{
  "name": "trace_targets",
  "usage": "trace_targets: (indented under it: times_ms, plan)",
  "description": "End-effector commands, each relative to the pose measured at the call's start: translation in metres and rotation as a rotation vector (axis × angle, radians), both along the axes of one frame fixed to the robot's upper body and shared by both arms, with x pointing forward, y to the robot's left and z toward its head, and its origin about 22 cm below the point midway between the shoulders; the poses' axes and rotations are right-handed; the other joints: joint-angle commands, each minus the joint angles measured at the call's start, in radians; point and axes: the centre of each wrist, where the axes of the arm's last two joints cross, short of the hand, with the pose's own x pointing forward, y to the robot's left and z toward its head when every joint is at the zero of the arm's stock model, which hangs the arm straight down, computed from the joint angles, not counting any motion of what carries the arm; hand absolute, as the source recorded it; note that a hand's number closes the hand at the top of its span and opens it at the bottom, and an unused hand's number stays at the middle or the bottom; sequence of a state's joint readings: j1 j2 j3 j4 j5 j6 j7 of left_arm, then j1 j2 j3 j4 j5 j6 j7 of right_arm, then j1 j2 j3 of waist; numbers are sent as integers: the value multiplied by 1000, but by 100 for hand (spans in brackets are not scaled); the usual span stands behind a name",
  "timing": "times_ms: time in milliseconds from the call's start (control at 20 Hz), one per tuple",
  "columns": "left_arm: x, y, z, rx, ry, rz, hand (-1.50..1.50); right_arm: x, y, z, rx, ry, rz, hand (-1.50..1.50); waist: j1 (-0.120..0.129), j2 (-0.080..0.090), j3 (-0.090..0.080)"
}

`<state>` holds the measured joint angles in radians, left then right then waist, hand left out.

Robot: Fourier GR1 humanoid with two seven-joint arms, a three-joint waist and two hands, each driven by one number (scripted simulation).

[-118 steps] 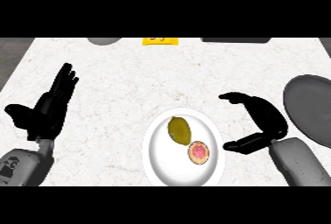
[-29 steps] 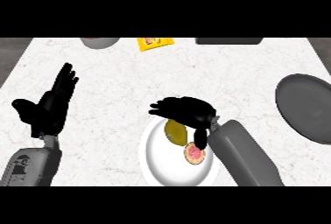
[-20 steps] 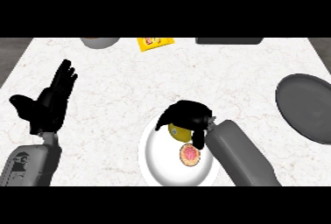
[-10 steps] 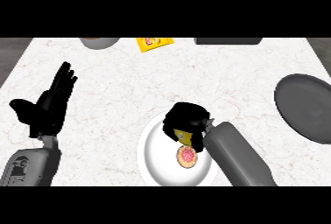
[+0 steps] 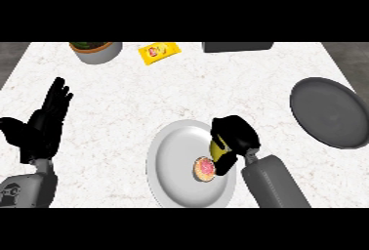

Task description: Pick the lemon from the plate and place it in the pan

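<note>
Right hand (image 5: 232,135) curls around the lemon (image 5: 215,148) at the plate's (image 5: 173,161) right edge. Left hand (image 5: 42,124) rests open at left. Pan (image 5: 331,112) sits far right.

yellow lemon (image 5: 214,146) over white plate (image 5: 173,146); grey pan (image 5: 331,117)

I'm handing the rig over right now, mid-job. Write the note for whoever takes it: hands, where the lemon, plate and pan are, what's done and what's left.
Right hand: over the right edge of the white plate, fingers curled round the lemon, of which only a yellow sliver shows.
Left hand: open, fingers up, resting at the view's left; holds nothing.
Pan: dark, at the counter's right side, nothing in it.
A small pink round item lies on the plate; leave it.
Done: lemon grasped. I cannot tell whether it is off the plate yet.
Left: carry the lemon right to the pan and release it there.
</note>
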<state>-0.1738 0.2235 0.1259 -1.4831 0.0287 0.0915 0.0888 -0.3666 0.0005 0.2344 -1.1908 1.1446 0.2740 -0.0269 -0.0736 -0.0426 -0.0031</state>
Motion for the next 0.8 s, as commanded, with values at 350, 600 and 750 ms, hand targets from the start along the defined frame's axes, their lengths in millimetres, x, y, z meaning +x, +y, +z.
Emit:
trace_targets:
  times_ms: [350, 600, 750]
  plan:
    - [7, -6, 10, 7, -9, -12, 0, -82, -17, 105, 149, -423, -447, 150, 5, 21, 2]
    - [-1, -21, 9, -12, -31, -56, 0, -115, -54, 150, 193, -512, -604, 150, 51, 35, 3]
    - [14, -11, 8, -16, -19, -72, 0, -106, -78, 147, 323, -517, -664, 150, 59, 43, 4]
